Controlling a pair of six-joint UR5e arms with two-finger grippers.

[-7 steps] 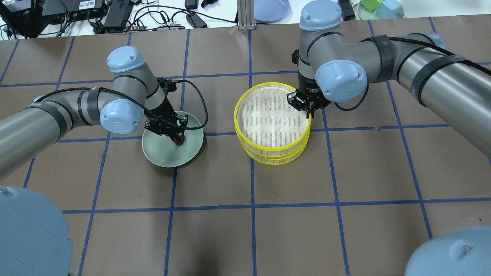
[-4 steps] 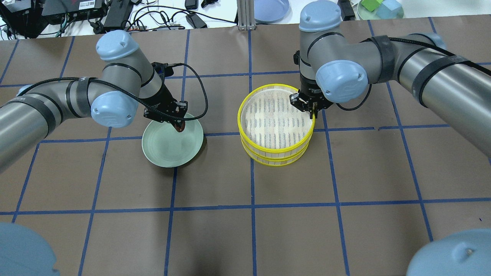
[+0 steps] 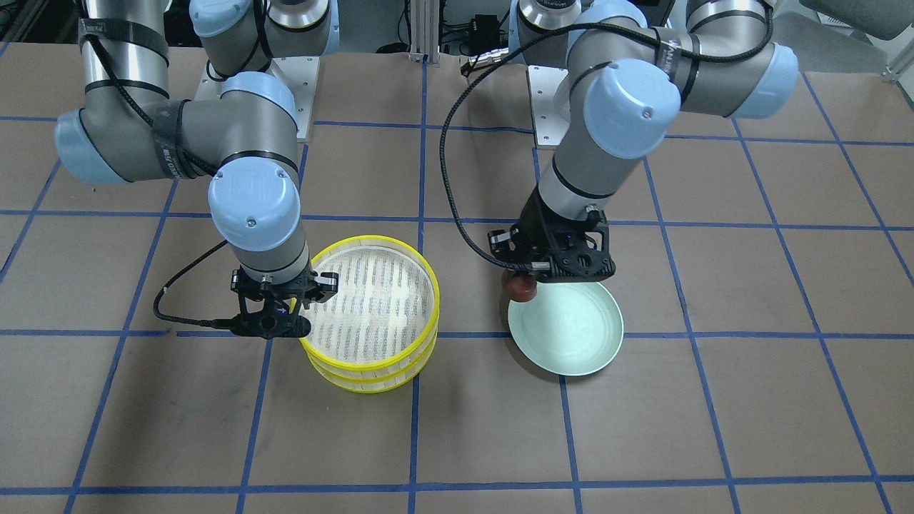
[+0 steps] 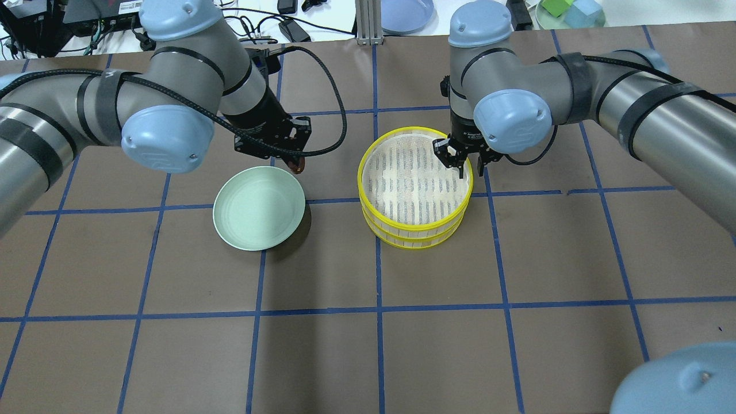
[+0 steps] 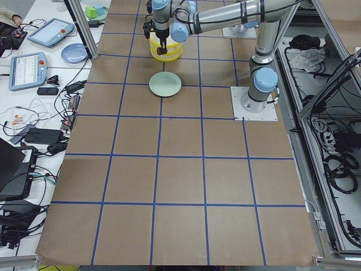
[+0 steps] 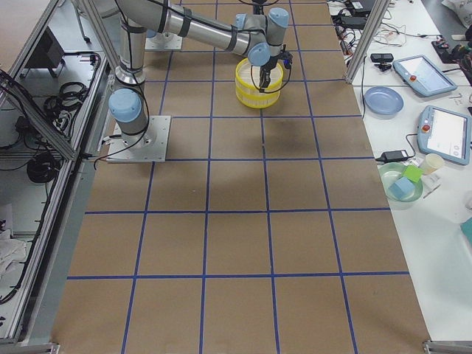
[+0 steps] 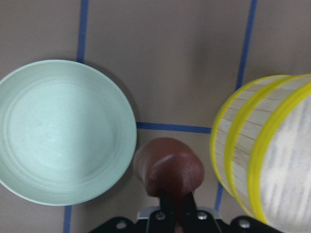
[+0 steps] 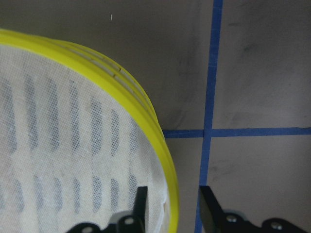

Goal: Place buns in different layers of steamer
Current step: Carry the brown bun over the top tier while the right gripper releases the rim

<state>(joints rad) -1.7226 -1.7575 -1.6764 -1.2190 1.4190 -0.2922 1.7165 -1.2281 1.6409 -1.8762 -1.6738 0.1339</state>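
Observation:
The steamer [image 4: 417, 225] is two yellow-rimmed trays stacked at the table's middle; its top mesh floor is bare. My left gripper [image 4: 294, 164] is shut on the dark reddish-brown bun [image 7: 168, 167] and holds it above the table between the pale green plate [image 4: 259, 210] and the steamer [image 7: 238, 160]. The plate is bare. My right gripper [image 8: 170, 208] is open, with one finger inside and one outside the top tray's rim [image 8: 146, 116] on its right side. The front view shows the bun [image 3: 520, 287] at the plate's edge [image 3: 571, 371]. The cream-white bun is hidden.
A blue plate [image 4: 405, 14], cables and boxes, and a green dish with blocks [image 4: 569, 12] sit beyond the far table edge. Blue tape lines grid the brown table.
My left gripper has lifted the brown bun off the plate and carried it up and right, toward the steamer. My right gripper's fingers have spread at the rim; the top tray shifted slightly right.

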